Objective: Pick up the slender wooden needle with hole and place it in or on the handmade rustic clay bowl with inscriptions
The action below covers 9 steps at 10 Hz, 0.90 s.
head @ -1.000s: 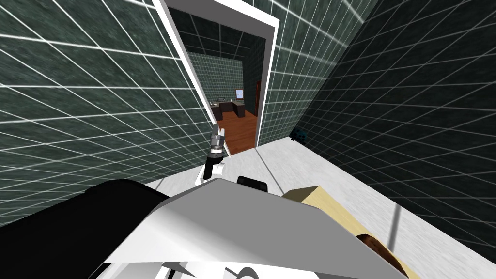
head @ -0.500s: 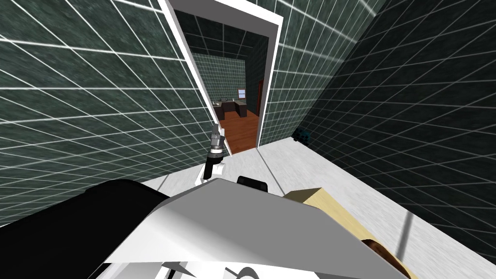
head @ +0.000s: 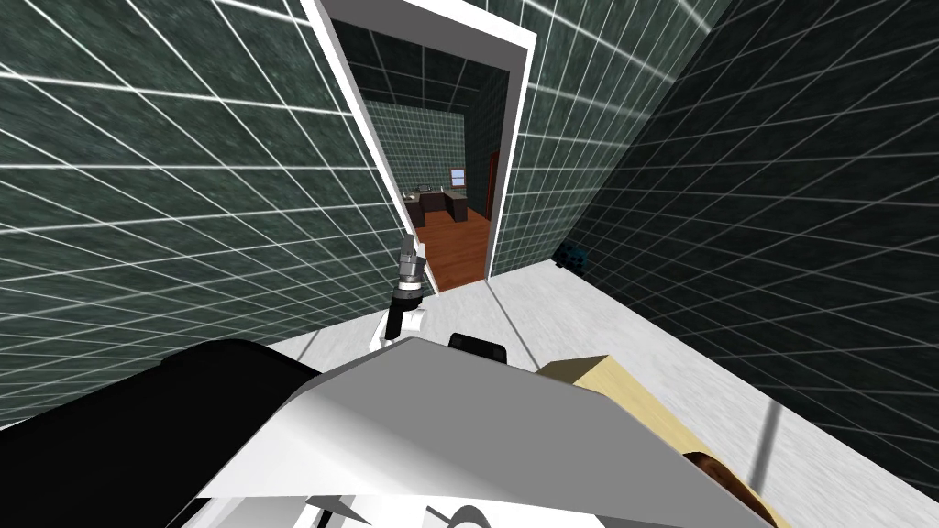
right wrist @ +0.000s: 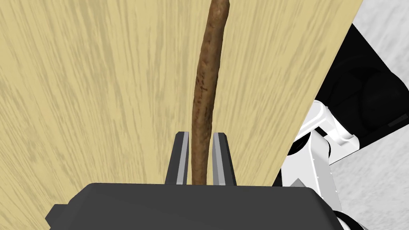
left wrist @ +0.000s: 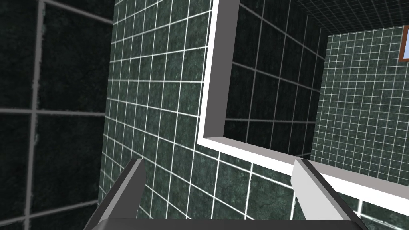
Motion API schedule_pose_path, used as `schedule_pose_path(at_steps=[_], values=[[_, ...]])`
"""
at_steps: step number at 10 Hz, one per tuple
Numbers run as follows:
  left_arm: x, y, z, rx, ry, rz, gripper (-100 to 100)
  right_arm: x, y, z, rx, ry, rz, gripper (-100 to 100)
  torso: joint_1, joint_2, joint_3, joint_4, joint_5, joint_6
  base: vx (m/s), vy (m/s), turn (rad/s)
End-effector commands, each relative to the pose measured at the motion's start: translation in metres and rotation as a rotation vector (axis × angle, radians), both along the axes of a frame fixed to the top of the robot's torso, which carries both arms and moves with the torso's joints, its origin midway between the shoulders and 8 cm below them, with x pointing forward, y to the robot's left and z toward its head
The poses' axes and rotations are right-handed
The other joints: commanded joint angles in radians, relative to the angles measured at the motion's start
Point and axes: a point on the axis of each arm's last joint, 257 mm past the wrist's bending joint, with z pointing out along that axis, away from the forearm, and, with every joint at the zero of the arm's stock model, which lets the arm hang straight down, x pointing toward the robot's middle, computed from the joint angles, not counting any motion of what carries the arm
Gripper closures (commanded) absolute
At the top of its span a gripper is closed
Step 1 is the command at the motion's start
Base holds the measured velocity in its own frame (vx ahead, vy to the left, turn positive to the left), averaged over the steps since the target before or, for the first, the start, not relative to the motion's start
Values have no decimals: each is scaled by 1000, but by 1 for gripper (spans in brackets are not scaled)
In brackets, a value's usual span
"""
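Note:
The needle (right wrist: 205, 80) is a slender brown stick lying on a pale wooden tabletop (right wrist: 100, 80). My right gripper (right wrist: 201, 135) is down over its near end, and both fingers stand just clear of its sides. The needle's far end runs out of the right wrist view, and no hole shows. In the head view the same pale tabletop (head: 624, 390) sits at my right. A dark brown rounded thing (head: 724, 477) rests on it, half hidden, and I cannot tell whether it is the bowl. My left gripper (head: 409, 246) is raised toward the doorway, its fingers (left wrist: 130, 187) wide apart and empty.
Dark green tiled walls close in on both sides. A white-framed doorway (head: 513, 137) ahead opens onto a wood floor. A small dark teal object (head: 570, 257) sits at the right wall's foot. A large black shape (head: 138, 412) at my left is part of my own body.
The head view has shifted very slightly, so my head or base has moved a little. The left arm holds its pose.

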Motion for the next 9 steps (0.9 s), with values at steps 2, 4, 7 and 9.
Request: schedule_pose_path(at_steps=[2, 4, 7, 9], values=[[0, 0, 0, 0, 0, 0, 0, 0, 0, 0, 0, 0, 0, 0, 0, 0, 0, 0, 0, 0, 0, 0, 0], [0, 0, 0, 0, 0, 0, 0, -2, -11, 13, -3, 3, 15, 100, 0, -1, -1, 0, 1, 1, 25, 4, -91], [0, 0, 0, 0, 0, 0, 0, -5, -13, 16, -4, 5, 19, 0, 1, -1, 0, 0, 0, 0, 12, 2, -37], [0, 0, 0, 0, 0, 0, 0, -23, -16, 21, 3, 35, 67, 100, 3, -5, -3, -1, 0, 1, 131, 51, -61]])
